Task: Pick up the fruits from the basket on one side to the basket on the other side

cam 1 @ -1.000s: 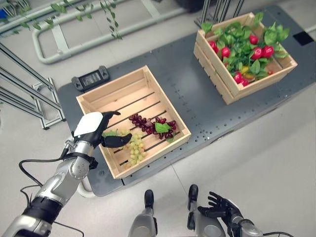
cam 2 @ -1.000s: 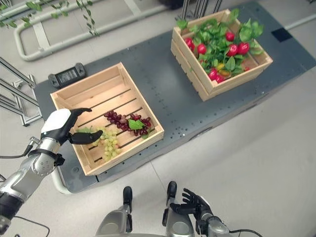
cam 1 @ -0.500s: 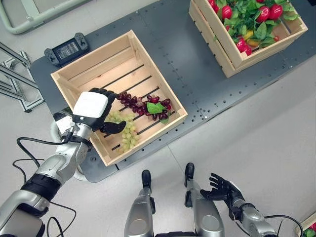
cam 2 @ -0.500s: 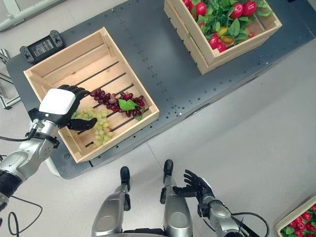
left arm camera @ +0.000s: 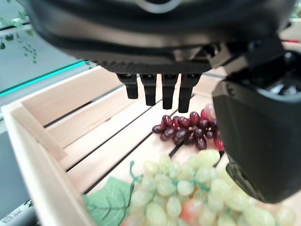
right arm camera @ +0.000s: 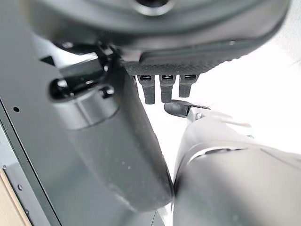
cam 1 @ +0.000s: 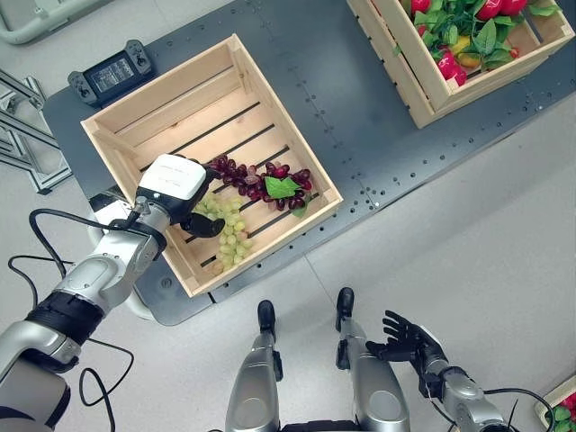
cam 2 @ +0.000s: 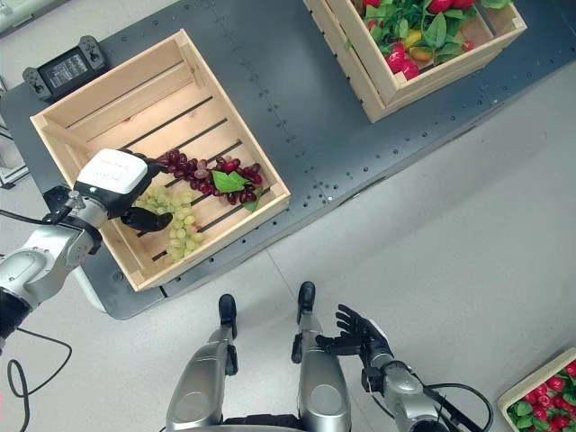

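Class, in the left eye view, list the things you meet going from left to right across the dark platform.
Black controller → left hand → green grapes → purple grapes → crate of leafy red fruit.

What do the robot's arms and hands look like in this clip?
Both arms are silver-grey with black bands at the joints. The left hand is dark, with a white rounded-rectangle cover on its back and black ribbed fingers. The right hand is dark, also with a white cover on its back.
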{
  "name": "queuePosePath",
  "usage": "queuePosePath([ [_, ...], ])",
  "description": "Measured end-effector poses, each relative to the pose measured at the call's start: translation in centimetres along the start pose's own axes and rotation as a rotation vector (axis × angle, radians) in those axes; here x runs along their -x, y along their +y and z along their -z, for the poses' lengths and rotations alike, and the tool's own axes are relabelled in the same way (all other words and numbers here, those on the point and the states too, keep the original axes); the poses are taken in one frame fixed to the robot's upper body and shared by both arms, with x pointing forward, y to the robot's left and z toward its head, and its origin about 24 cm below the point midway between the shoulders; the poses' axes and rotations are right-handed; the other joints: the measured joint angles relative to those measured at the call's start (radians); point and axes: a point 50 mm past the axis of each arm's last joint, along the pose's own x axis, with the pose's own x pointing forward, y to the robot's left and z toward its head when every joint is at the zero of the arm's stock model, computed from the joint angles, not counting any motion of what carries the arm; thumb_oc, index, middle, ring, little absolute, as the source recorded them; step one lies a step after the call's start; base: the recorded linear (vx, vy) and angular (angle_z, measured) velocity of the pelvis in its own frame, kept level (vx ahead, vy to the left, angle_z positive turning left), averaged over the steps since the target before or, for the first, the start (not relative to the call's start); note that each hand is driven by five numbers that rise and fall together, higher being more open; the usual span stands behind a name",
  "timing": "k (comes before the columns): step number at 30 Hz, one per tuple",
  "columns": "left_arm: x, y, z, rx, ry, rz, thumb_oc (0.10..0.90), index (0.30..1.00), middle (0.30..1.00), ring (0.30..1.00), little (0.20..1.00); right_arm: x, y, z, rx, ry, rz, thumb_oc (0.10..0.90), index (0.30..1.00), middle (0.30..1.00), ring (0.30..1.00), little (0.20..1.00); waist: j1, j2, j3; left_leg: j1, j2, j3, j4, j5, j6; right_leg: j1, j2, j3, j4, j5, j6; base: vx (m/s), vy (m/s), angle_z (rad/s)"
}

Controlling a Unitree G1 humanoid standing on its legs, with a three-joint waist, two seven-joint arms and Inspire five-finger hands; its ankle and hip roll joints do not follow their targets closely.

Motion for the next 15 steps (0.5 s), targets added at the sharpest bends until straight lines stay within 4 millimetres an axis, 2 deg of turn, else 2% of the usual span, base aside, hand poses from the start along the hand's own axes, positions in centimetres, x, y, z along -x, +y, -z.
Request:
queuePosePath([
  [7, 0.1, 0.2, 1.0, -0.061, 0.05, 0.07, 0.8, 0.9, 0.9, 0.9, 0.9, -0.2, 0.1, -0.3, 0.005, -0.007, -0.004, 0.8, 0.9, 0.9, 0.9, 0.9, 0.0, -0.006, 0.003, -0.005, 0.0, -0.008, 0.001, 0.0, 0.0, 0.001, 0.0, -0.008, -0.001, 0.0, 0.0, 0.0, -0.043, 0.03],
  [15, -1.0, -1.2, 1.3, -0.146, 0.126, 0.174, 0.8, 0.9, 0.9, 0.9, 0.9, -0.5, 0.2, -1.0, 0.011, -0.023, -0.013, 0.8, 0.9, 0.9, 0.9, 0.9, -0.004, -0.017, 0.008, -0.004, 0.0, -0.009, 0.002, 0.0, 0.0, 0.002, 0.0, -0.006, -0.001, 0.0, 0.0, 0.0, -0.005, 0.0],
])
